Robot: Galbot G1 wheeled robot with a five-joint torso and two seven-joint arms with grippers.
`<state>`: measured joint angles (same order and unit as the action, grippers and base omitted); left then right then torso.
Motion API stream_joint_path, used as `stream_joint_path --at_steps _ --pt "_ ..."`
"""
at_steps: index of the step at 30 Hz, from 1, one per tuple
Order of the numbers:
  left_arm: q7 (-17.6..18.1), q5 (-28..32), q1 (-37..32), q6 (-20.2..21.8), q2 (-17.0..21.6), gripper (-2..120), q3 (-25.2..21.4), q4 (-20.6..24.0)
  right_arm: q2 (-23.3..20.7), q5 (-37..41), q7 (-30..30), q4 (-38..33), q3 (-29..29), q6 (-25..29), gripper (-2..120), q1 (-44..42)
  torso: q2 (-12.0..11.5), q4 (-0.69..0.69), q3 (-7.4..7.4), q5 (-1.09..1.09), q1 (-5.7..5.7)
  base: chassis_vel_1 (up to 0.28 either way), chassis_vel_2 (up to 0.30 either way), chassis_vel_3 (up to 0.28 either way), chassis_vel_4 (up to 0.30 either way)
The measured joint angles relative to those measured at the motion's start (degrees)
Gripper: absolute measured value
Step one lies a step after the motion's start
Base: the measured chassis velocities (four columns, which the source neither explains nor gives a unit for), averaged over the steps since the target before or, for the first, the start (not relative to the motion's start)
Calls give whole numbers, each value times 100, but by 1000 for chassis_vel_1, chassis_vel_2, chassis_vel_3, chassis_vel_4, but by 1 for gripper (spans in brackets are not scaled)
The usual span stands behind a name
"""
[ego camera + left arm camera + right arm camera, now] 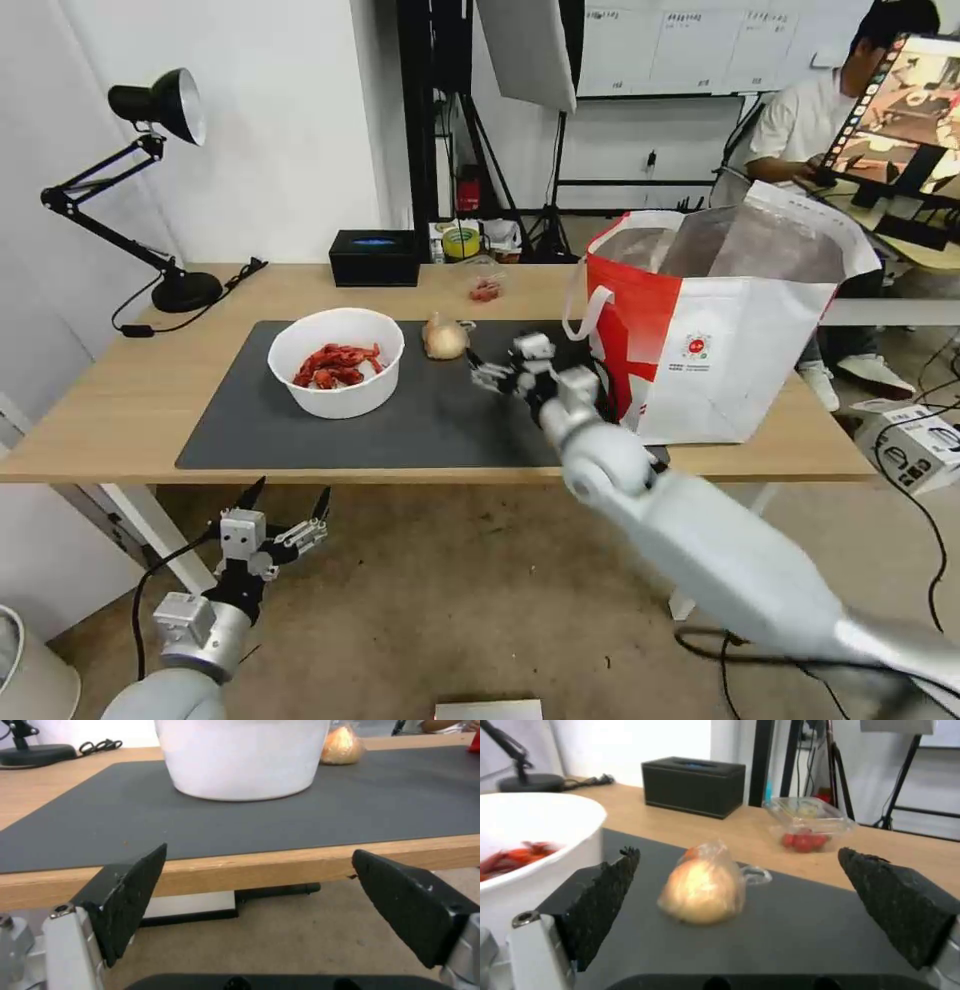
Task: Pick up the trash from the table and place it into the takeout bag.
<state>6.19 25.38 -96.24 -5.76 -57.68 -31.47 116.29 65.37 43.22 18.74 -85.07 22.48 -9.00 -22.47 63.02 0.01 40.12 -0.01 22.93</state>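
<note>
Right gripper (482, 372) spread wide, empty, over the mat just short of the beige lump (445, 337) (wrapped in clear film). Bowl of shells (337, 361) nearby, bare mat btwn. Takeout bag (720, 320) at table's (100, 410) right end. Left gripper (285, 505) wide too, in front of table edge.

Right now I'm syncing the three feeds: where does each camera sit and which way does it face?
Head: high, looking down over the table, both arms showing.
Left wrist: just in front of the table's front edge, facing the white bowl, between the left gripper jaws, spread.
Right wrist: above the mat, facing the beige lump, right gripper jaws spread.
All three share bowl and lump.
</note>
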Motion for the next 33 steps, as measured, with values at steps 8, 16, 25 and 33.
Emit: stream_joint_path --at_steps 8,16,25,33 --pt "1 3 22 0 3 100 22 -18 715 136 -275 1365 202 -242 100 752 0 -1 0 1 0 0 0 0 0" --pt "6 3 14 2 -21 100 7 -17 1568 52 -614 2664 236 -549 100 1287 0 0 0 0 -1 0 0 0 0" --pt "6 12 11 -9 -18 100 -21 2 2099 -337 -710 3549 167 -708 100 1480 0 0 -1 0 -1 0 0 0 0" --pt "5 15 16 -12 -16 100 -13 31 2133 -384 -732 3622 148 -827 100 1432 1 -1 -1 1 -1 0 0 0 0"
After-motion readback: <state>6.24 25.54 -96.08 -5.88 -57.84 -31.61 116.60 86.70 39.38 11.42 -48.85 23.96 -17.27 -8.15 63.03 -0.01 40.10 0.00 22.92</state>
